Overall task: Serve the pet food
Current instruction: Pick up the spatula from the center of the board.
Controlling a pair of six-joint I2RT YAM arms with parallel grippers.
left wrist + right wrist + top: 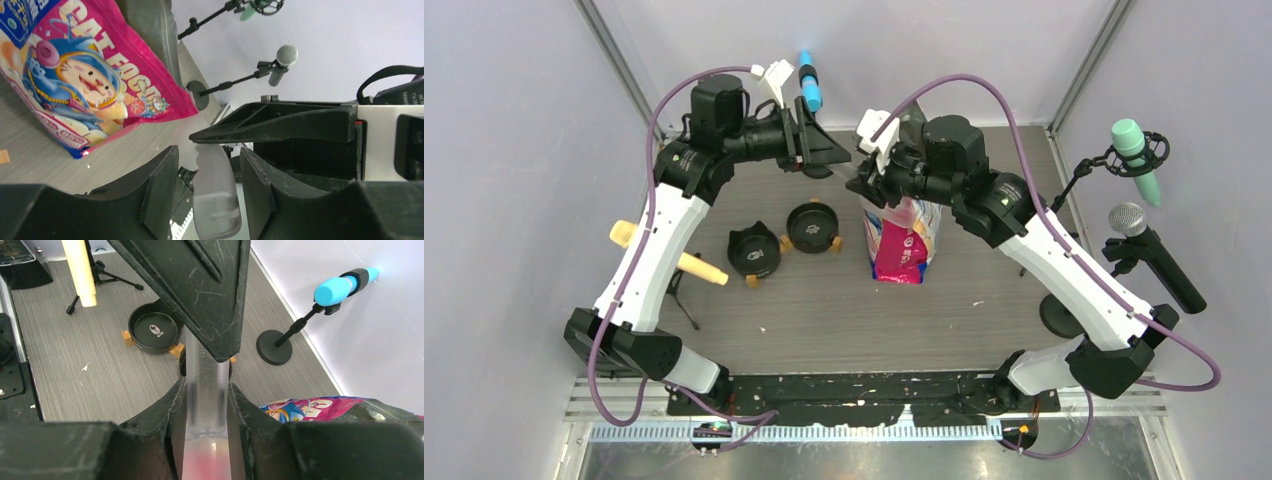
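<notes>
Both hands meet near the cat food bag (904,240): right hand (206,387) pinches a clear plastic piece (215,200), left hand (209,152) half-open round its end.

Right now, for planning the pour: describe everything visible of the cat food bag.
The cat food bag is a glossy plastic pouch, pink with blue and white print, a cartoon cat and CAT FOOD lettering. It stands on the grey table, a black bowl to its left. Above its top the right gripper pinches a clear scoop.
</notes>
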